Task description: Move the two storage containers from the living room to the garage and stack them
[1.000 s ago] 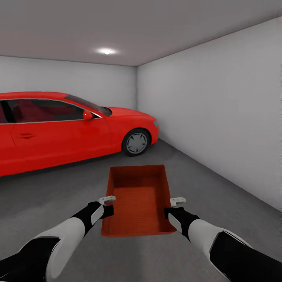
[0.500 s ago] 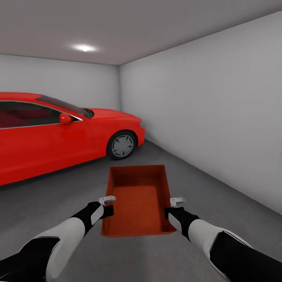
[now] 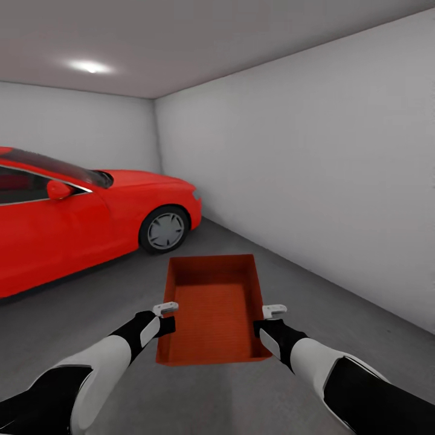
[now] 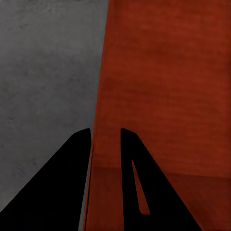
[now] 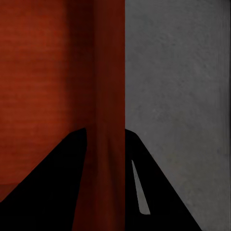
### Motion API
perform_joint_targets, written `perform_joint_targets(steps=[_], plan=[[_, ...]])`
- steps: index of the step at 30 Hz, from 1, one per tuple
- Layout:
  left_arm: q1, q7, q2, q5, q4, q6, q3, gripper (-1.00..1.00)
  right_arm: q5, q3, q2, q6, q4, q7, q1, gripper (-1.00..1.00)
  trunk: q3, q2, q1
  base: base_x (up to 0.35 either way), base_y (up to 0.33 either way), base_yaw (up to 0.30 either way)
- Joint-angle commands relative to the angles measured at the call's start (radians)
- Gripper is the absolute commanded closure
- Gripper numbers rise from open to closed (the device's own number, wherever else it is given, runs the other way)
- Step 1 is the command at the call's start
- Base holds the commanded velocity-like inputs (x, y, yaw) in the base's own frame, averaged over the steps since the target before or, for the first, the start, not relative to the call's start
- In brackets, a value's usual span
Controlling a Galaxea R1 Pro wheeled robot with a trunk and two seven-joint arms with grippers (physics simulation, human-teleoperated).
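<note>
I am in the garage, holding one orange-red storage container out in front of me above the dark grey concrete floor. My left gripper is shut on its left wall, one finger inside and one outside. On the opposite side my right gripper is shut on the right wall the same way. The bin is open-topped and has nothing in it.
A red car stands at the left, its front wheel a little beyond the bin. A plain white wall runs along the right and meets the back wall in a corner ahead.
The view has turned to the right: the car and the room corner slid left in the picture. The bin and both grippers keep the same place in front of me.
</note>
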Motion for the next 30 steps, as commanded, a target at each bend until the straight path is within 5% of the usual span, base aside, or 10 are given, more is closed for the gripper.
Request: perform_joint_targets(steps=[1, 30], plan=[[0.0, 0.01, 0.0, -0.017, -0.004, 0.007, 0.011, 1.0, -0.012, 0.013, 0.011, 0.006, -0.003, -0.003, -0.001, 1.0, -0.001, -0.002, 0.001, 0.318, 0.072, -0.253], [0.0, 0.009, 0.0, -0.017, -0.004, 0.007, 0.011, 1.0, -0.012, 0.013, 0.011, 0.006, -0.003, -0.003, -0.001, 1.0, -0.001, -0.002, 0.001, 0.318, 0.072, -0.253]])
